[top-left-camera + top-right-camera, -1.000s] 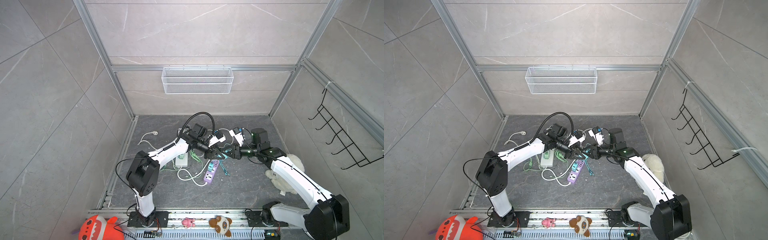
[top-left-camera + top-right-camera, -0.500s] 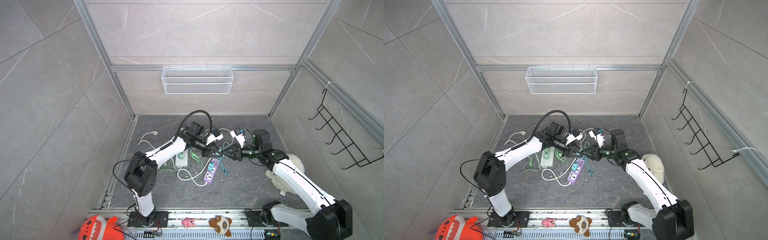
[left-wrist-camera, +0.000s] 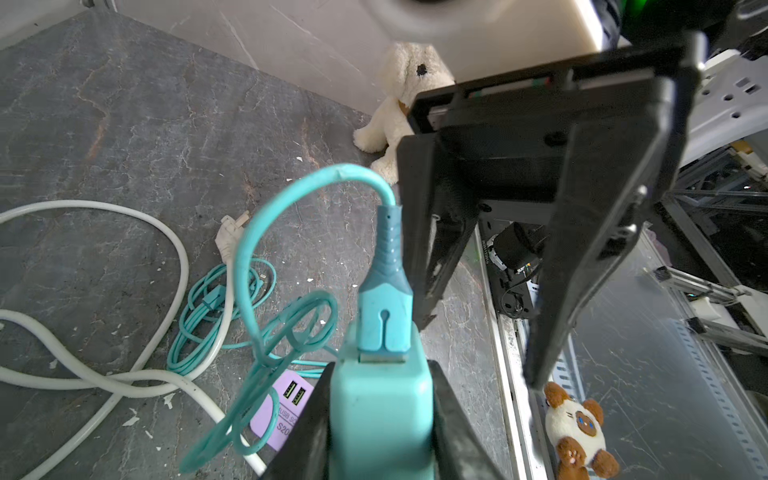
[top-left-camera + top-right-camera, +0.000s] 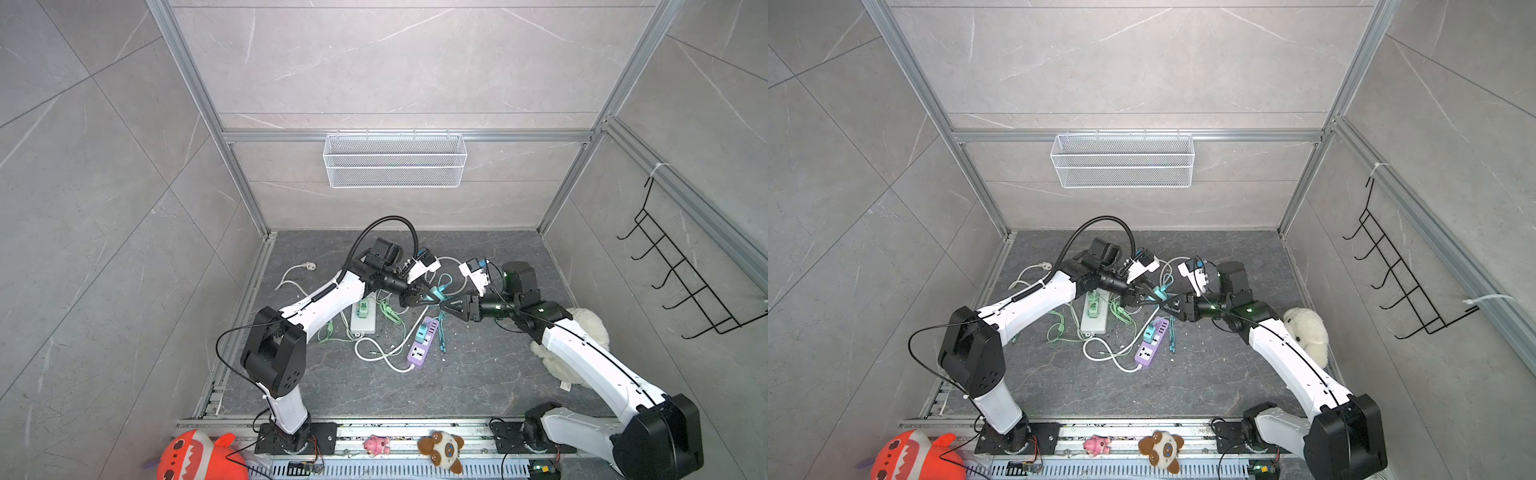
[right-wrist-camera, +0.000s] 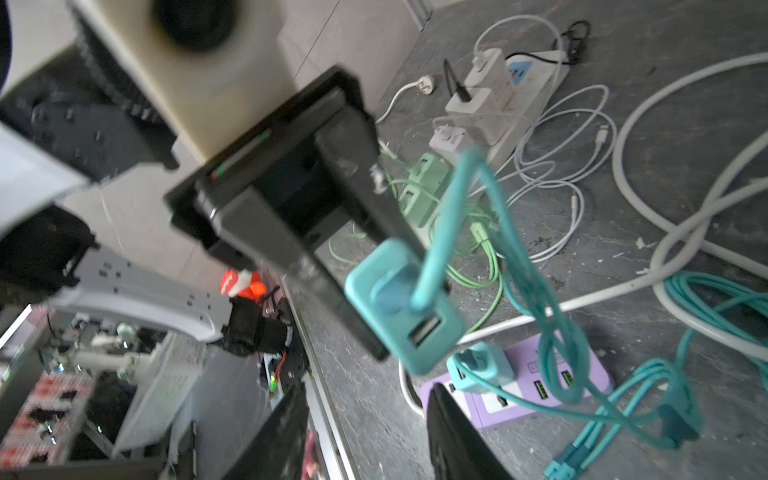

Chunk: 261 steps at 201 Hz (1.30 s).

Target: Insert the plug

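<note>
In the left wrist view the teal USB plug [image 3: 384,320] sits in a port of a teal charger block [image 3: 380,419], with a thin strip of metal showing at the joint. My left gripper [image 3: 380,374] is shut on that block and holds it above the floor. My right gripper [image 3: 480,349] faces it, open, one finger close beside the plug and nothing between the fingers. The right wrist view shows the block [image 5: 405,307] with its cable and the open right gripper [image 5: 368,388]. In both top views the grippers [image 4: 432,297] [image 4: 1167,307] meet over the cables.
A purple power strip [image 4: 424,347] with a second teal charger [image 5: 482,365] lies under the grippers. A white strip [image 4: 363,318] with green chargers and loose white and teal cables lies to the left. A white plush dog [image 4: 582,332] sits by the right arm.
My right gripper's jaws have spread apart and now stand off the plug. The left gripper has kept its grip on the teal block and has shifted only slightly.
</note>
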Each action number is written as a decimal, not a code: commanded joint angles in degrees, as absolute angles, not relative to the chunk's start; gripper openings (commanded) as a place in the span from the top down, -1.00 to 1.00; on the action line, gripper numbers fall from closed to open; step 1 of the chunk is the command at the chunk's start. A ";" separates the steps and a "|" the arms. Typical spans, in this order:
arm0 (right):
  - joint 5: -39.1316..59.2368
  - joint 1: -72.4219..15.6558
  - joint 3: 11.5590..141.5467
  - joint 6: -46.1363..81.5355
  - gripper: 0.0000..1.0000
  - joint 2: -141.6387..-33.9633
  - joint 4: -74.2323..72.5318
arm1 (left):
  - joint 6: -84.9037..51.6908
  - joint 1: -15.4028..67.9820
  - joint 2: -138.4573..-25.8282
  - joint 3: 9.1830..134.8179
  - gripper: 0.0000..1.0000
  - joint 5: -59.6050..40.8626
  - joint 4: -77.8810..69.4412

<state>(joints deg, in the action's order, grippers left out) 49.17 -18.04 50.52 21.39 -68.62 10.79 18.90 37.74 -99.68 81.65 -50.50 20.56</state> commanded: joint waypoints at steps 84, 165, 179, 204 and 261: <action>34.59 -19.26 52.61 47.13 -0.11 -71.05 11.70 | 16.51 41.81 -94.76 78.35 1.00 -39.69 12.52; 34.01 -21.00 52.00 49.39 -0.12 -69.84 12.97 | 16.94 42.08 -95.33 77.98 1.00 -34.71 11.20; 34.52 -21.38 52.10 49.82 -0.12 -69.96 12.54 | 16.90 42.12 -95.54 78.01 1.00 -34.15 11.18; 34.97 -21.85 52.03 49.83 -0.11 -70.20 12.60 | 17.05 42.14 -95.45 77.85 1.00 -33.36 10.72; 37.20 -22.74 50.48 51.68 0.03 -72.24 7.52 | 17.57 42.32 -95.32 78.04 1.00 -32.57 10.46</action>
<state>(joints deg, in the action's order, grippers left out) 34.72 -21.65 51.64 50.46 -70.96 10.15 17.04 42.15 -97.30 77.21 -32.93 13.50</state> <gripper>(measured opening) 0.502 0.297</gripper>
